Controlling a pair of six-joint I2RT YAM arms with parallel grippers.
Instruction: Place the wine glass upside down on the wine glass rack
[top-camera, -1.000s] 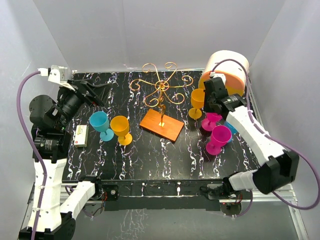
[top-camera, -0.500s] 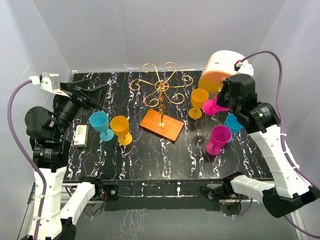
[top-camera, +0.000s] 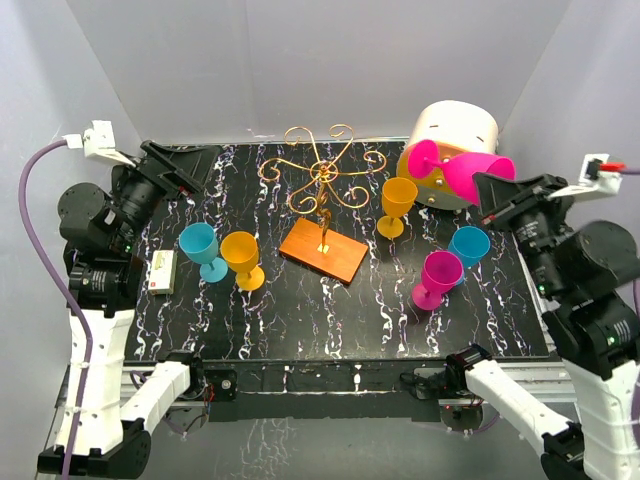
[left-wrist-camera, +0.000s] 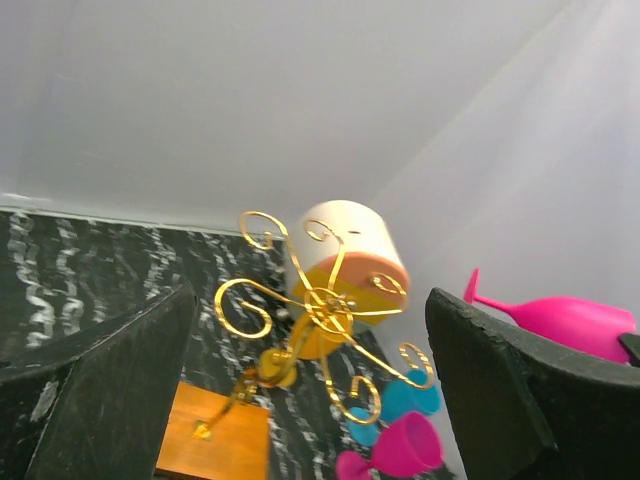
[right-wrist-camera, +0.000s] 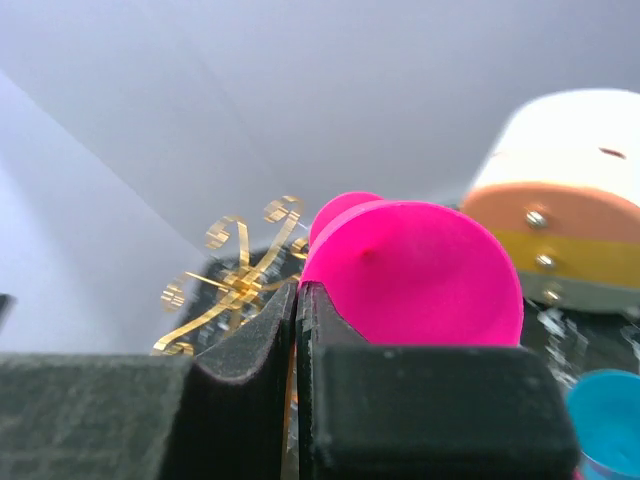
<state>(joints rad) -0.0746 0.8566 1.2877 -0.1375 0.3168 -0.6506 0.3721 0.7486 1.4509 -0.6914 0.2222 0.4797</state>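
Right pincer (top-camera: 488, 184) is clamped shut on the bowl wall of the pink wine glass (top-camera: 462, 170), jaws nearly together in the right wrist view, right pincer (right-wrist-camera: 297, 300) gripping the rim edge of the wine glass (right-wrist-camera: 410, 275). The glass is held in the air off the worktop (top-camera: 300, 310), lying roughly on its side, foot pointing left toward the wine glass rack (top-camera: 325, 178), bowl toward the pincer. It is right of the rack's scroll arms, near but not touching, and overlaps the white cylinder with orange band (top-camera: 455, 125) in the top view. The rack stands mid-back on its wooden base (top-camera: 322, 252), nothing hanging on it. Left pincer (top-camera: 208, 166) is raised at the back left with jaws spread wide, holding nothing; the left wrist view shows both fingers (left-wrist-camera: 100, 390) framing the rack (left-wrist-camera: 320, 310) and the held glass (left-wrist-camera: 560, 320) at far right. Upright on the worktop: yellow glass (top-camera: 397, 202), blue glass (top-camera: 468, 243) and second pink glass (top-camera: 437, 275) on the right; left blue glass (top-camera: 200, 245) and left yellow glass (top-camera: 242, 258) just beside each other. A small box (top-camera: 162, 270) lies at the left edge.
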